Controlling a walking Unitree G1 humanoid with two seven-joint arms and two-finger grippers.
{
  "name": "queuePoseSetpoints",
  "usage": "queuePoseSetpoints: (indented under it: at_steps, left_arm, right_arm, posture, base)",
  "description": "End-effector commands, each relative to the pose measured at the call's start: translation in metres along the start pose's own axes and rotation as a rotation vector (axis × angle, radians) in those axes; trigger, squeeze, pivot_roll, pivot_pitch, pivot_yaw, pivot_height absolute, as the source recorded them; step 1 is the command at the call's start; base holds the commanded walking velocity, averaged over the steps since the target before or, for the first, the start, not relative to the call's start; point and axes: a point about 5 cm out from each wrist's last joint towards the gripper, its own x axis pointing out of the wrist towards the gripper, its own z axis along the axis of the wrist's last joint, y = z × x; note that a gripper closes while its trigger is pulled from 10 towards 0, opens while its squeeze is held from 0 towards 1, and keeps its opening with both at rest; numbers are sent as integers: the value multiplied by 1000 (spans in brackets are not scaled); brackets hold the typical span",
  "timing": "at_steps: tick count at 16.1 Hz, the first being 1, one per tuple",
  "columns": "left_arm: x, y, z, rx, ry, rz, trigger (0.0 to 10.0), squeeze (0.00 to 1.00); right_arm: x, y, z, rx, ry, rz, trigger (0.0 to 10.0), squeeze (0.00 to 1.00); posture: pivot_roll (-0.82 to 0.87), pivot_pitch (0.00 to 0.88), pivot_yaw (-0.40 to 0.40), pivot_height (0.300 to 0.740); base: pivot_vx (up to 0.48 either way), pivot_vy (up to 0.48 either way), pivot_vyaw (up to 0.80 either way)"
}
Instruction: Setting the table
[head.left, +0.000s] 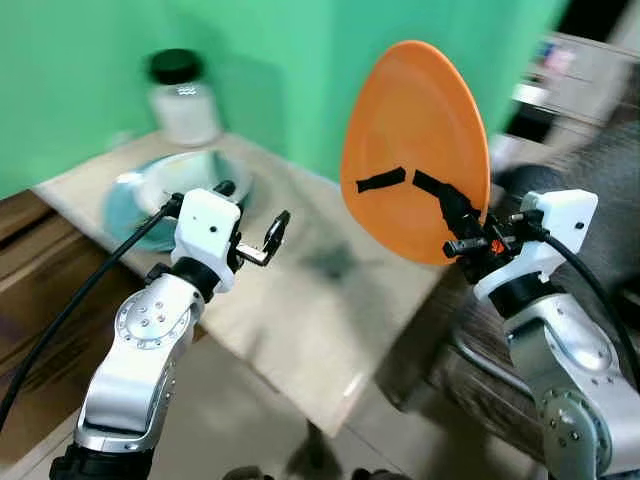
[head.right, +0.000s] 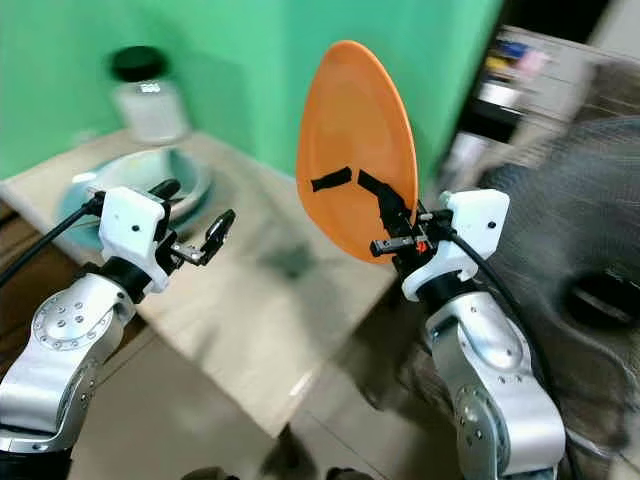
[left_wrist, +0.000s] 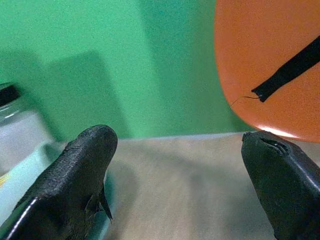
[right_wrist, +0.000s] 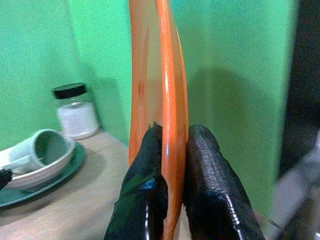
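A jar stands at the tabletop's far left corner by the wall. Before it sits a saucer carrying a bowl with a cup tipped inside. The right tool holds a plate upright above the tabletop's right edge; the left tool hangs beside the bowl.

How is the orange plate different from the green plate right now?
The orange plate stands on edge in the air, pinched at its rim by the right gripper; the green plate lies flat on the table. The orange plate carries nothing, while the green plate holds a white bowl with a cup in it. The left gripper hovers open near the green plate. Both plates are round.
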Motion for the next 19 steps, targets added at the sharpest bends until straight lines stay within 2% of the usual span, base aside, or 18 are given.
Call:
queuePoseSetpoints:
  at_steps: [1,5,8,11,19]
  left_arm:
    - [0,-1,4,6,-11,10,10000,0]
    - [-1,-4,1,-14,2,17,10000,0]
    - [-1,-5,2,-23,3,9,10000,0]
    - [-3,-2,0,-13,16,44,10000,0]
    - [-3,-2,2,-10,11,56,10000,0]
  right_arm:
    - [-2,7,6,-4,-59,33,10000,0]
    - [-7,15,-3,-13,-29,149,10000,0]
    - [-8,14,-4,-25,-27,169,10000,0]
    - [-8,10,-4,-34,-27,161,10000,0]
    - [-9,2,-6,16,-36,121,10000,0]
  posture:
    - [103,0,-2,740]
    - [100,0,-6,740]
    - [101,0,-10,740]
    - [100,0,-17,740]
    - [108,0,-34,740]
  base:
    - [0,0,-800]
    - [0,0,-800]
    - [0,0,-800]
    - [0,0,-800]
    - [0,0,-788]
